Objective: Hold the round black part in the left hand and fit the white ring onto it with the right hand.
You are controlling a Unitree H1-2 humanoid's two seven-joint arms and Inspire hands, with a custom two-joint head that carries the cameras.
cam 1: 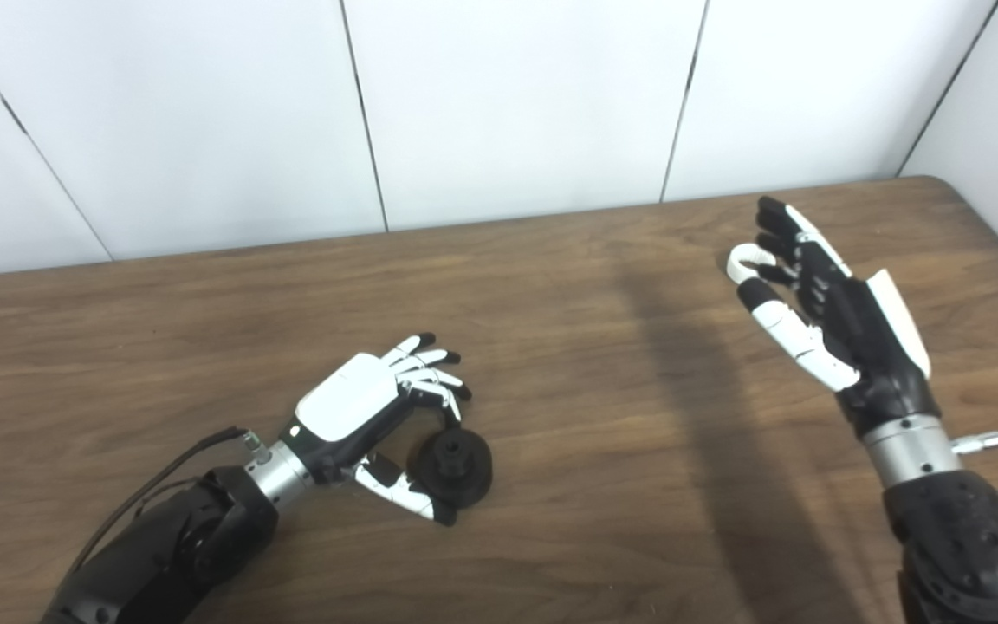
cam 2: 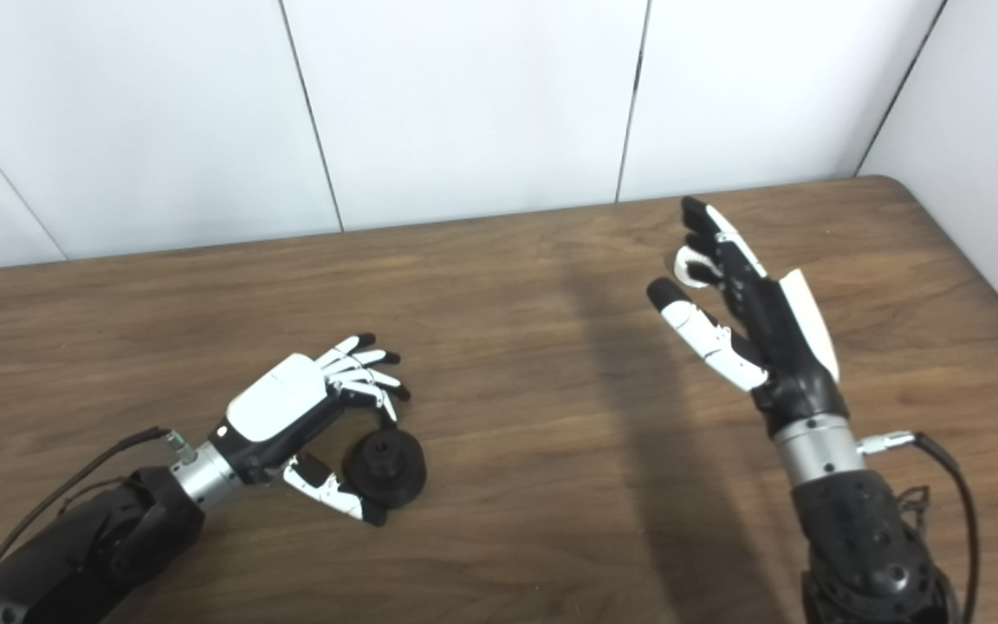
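A: Status? Where's the black part (cam 1: pixel 450 468)?

B: On the table (cam 1: pixel 551 364), near the front left. Left hand (cam 1: pixel 369 412) curls around it, fingers and thumb either side, maybe touching. Not lifted, so no real hold yet.

A: Ring?

B: White ring (cam 1: pixel 746 262) is at the right hand's (cam 1: pixel 819 312) fingertips, well apart from the part. Fingers mostly straight; can't tell if it's pinched or just resting.

A: So still at pickup.

B: Yes, I'd say. Next: left closes firmly and lifts, then right brings the ring across, square to the hub.

bright, even light, sharp focus; a broad soft shadow band crosses the table (cam 1: pixel 551 286).
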